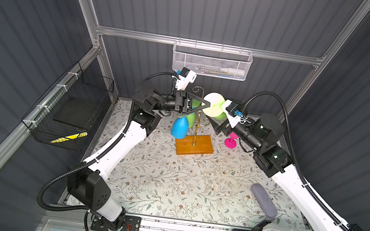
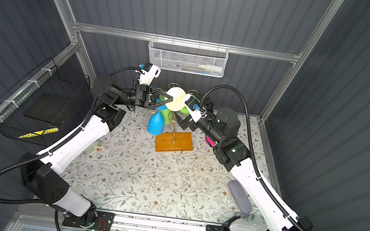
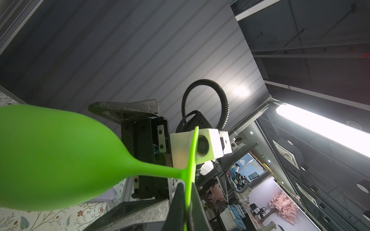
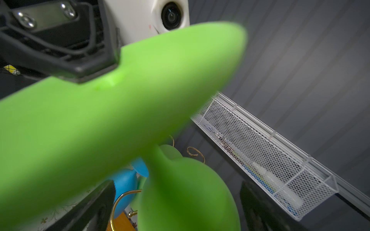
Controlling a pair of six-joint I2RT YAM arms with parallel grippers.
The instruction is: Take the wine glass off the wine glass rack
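A light green wine glass [image 1: 212, 107] lies almost sideways beside the top of the gold wire wine glass rack [image 1: 196, 129], which stands on a wooden base [image 2: 173, 142]. My left gripper [image 3: 187, 192] is shut on the edge of the glass's round foot [image 4: 120, 120]. My right gripper [image 4: 176, 200] is open, with a finger on either side of the bowl [image 3: 50, 156]. Whether the glass touches the wire I cannot tell. A blue glass [image 1: 179, 127] and another green one [image 1: 190, 120] hang upside down on the rack.
A pink glass [image 1: 231, 141] stands on the floral table under my right arm. A grey oblong case [image 1: 262, 203] lies at the front right. A white mesh basket [image 1: 210, 62] hangs on the back wall, and a black wire basket [image 1: 68, 108] on the left wall.
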